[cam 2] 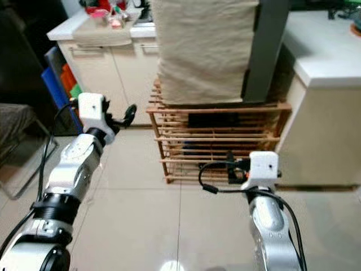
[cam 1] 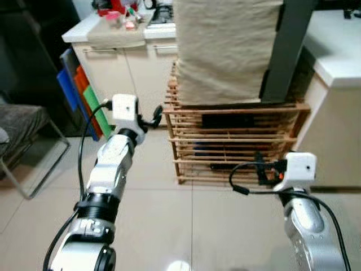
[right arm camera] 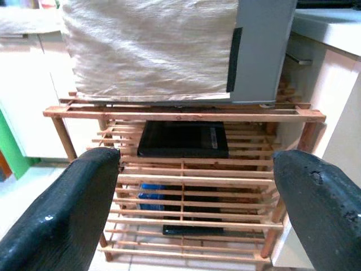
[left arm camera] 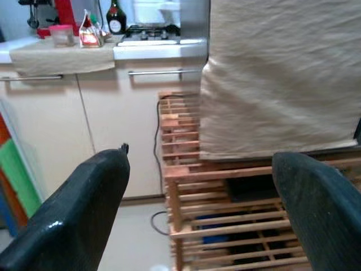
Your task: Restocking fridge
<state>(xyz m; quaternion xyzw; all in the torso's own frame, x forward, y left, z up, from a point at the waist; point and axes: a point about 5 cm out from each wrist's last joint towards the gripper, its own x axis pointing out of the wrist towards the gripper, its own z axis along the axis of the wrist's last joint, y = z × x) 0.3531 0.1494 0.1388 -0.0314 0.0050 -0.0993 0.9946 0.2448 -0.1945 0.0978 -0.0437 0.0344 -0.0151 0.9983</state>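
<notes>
Cloth (cam 1: 225,48) hides the fridge (cam 1: 290,45) front — both grippers (left arm camera: 200,214) (right arm camera: 197,209) spread wide, empty.

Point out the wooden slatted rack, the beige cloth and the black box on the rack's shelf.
wooden slatted rack (right arm camera: 186,114): right wrist view, top front rail.
beige cloth (cam 1: 225,48): left eye view, front face.
black box (right arm camera: 183,139): right wrist view, top.

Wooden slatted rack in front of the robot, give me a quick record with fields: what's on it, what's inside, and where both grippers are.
rack: wooden slatted rack on the tiled floor, between kitchen cabinets
on top: grey appliance draped with a beige cloth
inside: flat black box on an upper shelf; something blue lower down, unclear
left gripper: raised toward the rack's left side, fingers open, holding nothing
right gripper: facing the rack front, fingers open, holding nothing
</notes>
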